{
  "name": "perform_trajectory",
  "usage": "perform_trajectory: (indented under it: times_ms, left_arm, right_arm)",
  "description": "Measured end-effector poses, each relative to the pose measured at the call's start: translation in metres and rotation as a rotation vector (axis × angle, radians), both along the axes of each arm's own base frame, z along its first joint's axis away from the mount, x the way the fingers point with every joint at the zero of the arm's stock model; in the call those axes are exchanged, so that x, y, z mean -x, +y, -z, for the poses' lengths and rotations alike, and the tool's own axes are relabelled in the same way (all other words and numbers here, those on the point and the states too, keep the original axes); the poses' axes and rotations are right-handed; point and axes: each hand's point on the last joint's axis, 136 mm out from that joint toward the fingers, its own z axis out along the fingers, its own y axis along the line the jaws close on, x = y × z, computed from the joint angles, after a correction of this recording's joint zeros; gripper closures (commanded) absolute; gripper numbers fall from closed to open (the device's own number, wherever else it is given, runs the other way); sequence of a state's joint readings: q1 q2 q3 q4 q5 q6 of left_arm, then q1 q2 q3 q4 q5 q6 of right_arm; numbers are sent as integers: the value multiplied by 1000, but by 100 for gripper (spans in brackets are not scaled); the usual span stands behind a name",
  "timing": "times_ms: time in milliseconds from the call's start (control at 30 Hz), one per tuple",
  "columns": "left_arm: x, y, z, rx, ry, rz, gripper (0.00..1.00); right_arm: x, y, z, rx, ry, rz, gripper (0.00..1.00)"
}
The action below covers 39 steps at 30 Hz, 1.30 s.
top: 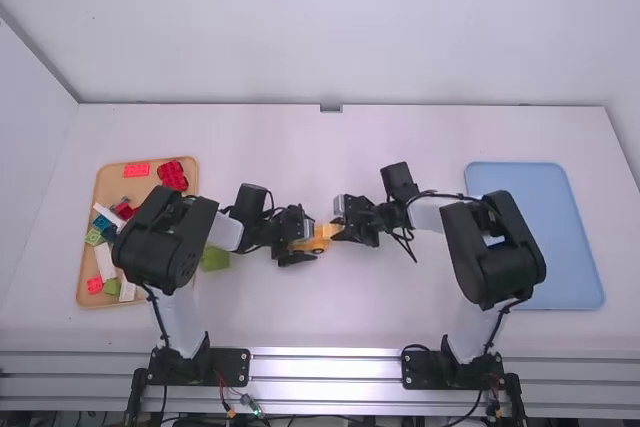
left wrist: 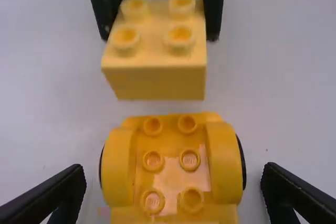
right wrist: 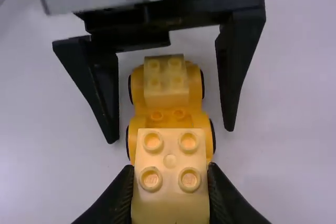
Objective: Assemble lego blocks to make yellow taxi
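Observation:
In the high view, my left gripper is at the yellow wheeled base, mid-table. The yellow block is in my right gripper, right beside the base. In the left wrist view, my left gripper is open, with gaps between its fingers and the wheeled base; the other arm's gripper holds the studded yellow block. My right gripper is shut on that block in the right wrist view. Farther off, a paler block sits on the base.
A wooden tray with red, green, white and other blocks stands at the left, partly under the left arm. A green block lies on the table close to the left forearm. The blue tray is at the right, behind the right arm's elbow.

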<state>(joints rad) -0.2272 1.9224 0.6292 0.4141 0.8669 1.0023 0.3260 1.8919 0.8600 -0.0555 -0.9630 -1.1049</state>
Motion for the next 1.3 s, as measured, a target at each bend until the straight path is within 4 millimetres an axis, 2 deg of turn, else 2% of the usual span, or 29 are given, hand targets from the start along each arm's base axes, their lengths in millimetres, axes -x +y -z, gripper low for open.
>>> perform_trajectory:
  times_ms: [100,267,333,400,533,567,733,833,900,1133,1300]
  left_arm:
    - [-2,7,-2,25,-6,-24,8]
    - [-1,15,-3,48,2,-42,9]
    - [0,20,-1,49,13,-54,13]
    - [2,21,0,52,15,-57,20]
    - [5,21,1,57,10,-58,45]
    - [7,21,1,61,9,-56,49]
    - [8,20,0,66,11,-51,49]
    - [10,19,0,69,15,-47,51]
    - [12,17,0,72,24,-37,57]
    - [15,2,0,48,42,22,71]
    - [11,-4,0,13,29,40,72]
  right_arm:
    - [2,7,-9,-9,-29,-19,94]
    - [8,12,-8,0,-30,-38,95]
    - [9,15,-7,8,-32,-39,95]
    - [7,17,-8,9,-41,-36,96]
    - [5,18,-6,21,-43,-26,96]
    - [5,18,-6,24,-41,-24,96]
    - [-3,21,-7,9,-64,-10,96]
    - [-3,22,0,14,-42,-3,96]
    - [4,21,9,35,-12,-12,99]
    - [5,20,15,70,-11,-6,100]
    - [3,15,19,92,-5,10,100]
